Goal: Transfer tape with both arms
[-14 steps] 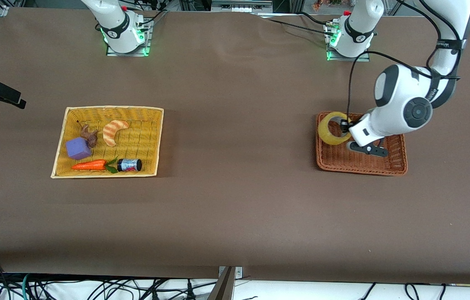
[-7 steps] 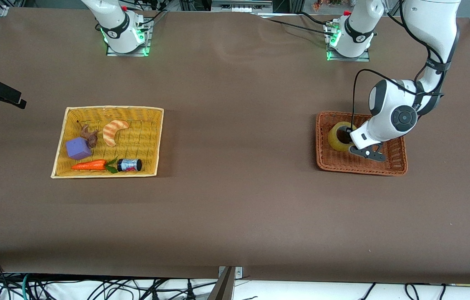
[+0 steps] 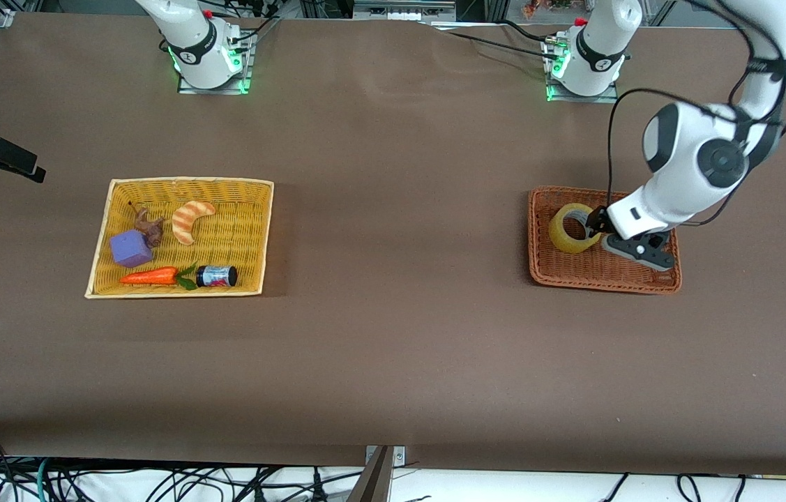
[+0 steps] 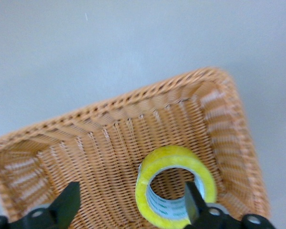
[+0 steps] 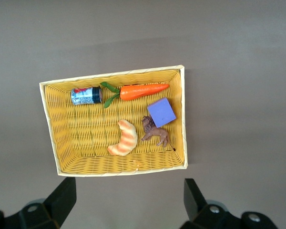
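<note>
From the front, the tape point(image 3: 575, 227) lies in the brown basket point(image 3: 603, 277) at the left arm's end of the table, the left gripper point(image 3: 600, 224) beside it. Its wrist view shows jaws spread wide, one finger point(image 4: 194, 202) above the tape. The right gripper point(image 5: 128, 202), jaws wide, waits above the yellow basket point(image 5: 115, 75).

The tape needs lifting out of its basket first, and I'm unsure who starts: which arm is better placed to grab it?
Left. The left gripper is open right at the tape in the brown basket, one finger above it. The right gripper, also open, waits above the yellow basket.
</note>
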Controlling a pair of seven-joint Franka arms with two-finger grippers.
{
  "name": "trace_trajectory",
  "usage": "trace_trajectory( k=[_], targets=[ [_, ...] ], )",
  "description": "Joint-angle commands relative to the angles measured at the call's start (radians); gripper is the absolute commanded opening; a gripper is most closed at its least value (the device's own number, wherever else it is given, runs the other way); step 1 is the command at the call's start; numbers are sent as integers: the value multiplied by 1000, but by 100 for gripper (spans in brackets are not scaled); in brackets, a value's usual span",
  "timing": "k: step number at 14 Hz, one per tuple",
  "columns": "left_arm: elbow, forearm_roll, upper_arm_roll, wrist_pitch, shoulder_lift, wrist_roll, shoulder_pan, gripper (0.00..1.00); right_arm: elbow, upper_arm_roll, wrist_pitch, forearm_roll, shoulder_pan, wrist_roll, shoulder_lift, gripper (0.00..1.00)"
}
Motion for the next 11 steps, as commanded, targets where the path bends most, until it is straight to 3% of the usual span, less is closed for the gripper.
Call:
trace_trajectory(
  k=[1,3,5,6,11],
  targets=[
    [186,3,-8,-266,-53,-49,-6,100,27,1,-16,18,-5,-19,10,100],
    [351,11,-11,-501,-52,-106,-3,100,27,1,-16,18,-5,-17,10,100],
    [495,12,-7,-656,-53,-124,4,100,26,1,-16,18,-3,-17,10,100],
    [547,14,-4,-695,-49,-140,4,100,27,1,-16,18,-3,-17,10,100],
    [626,72,-5,-712,-46,-195,2,100,27,1,-16,19,-3,-19,10,100]
  ],
)
